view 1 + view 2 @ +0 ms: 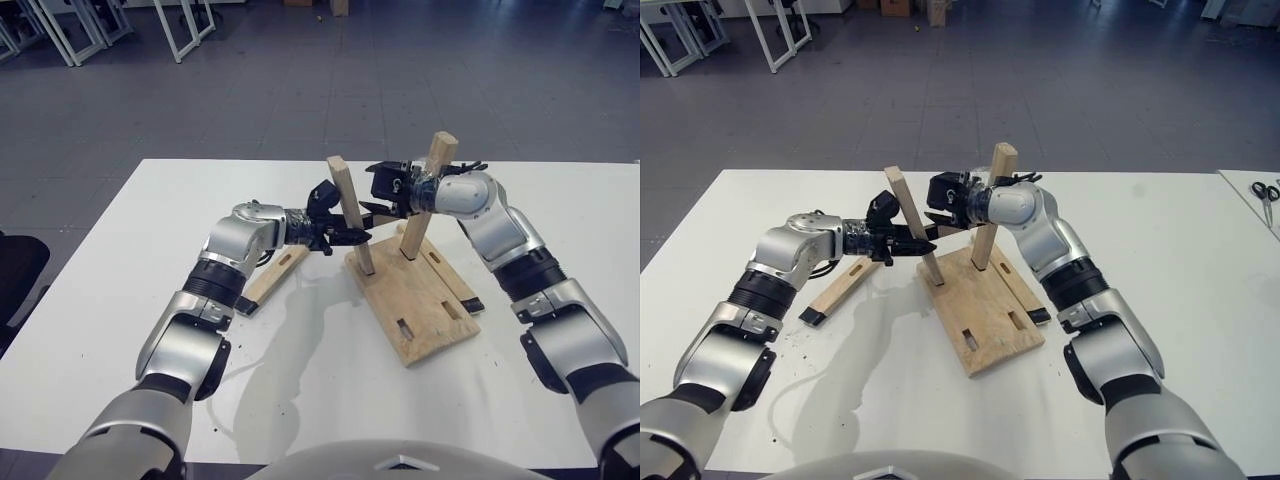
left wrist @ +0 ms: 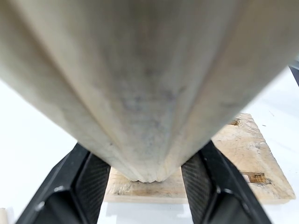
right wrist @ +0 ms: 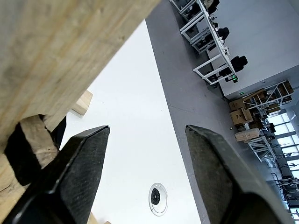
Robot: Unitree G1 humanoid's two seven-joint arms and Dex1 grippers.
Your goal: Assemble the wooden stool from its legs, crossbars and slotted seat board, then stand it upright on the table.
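Observation:
The slotted seat board (image 1: 420,305) lies flat on the white table, with two wooden legs standing up from its far end. My left gripper (image 1: 350,237) is shut on the left leg (image 1: 345,190) low down, and its black fingers (image 2: 88,182) press on both sides of the leg (image 2: 140,93). The right leg (image 1: 428,195) leans slightly, and my right gripper (image 1: 378,185) is beside its upper part. It is open, its fingers (image 3: 74,177) apart with nothing between them. A short wooden piece (image 1: 388,213) sits between the two legs.
One spare leg with a black end (image 1: 268,275) lies on the table left of the board. Another (image 1: 452,275) lies along the board's right edge. The table's near half and its right side are bare white surface.

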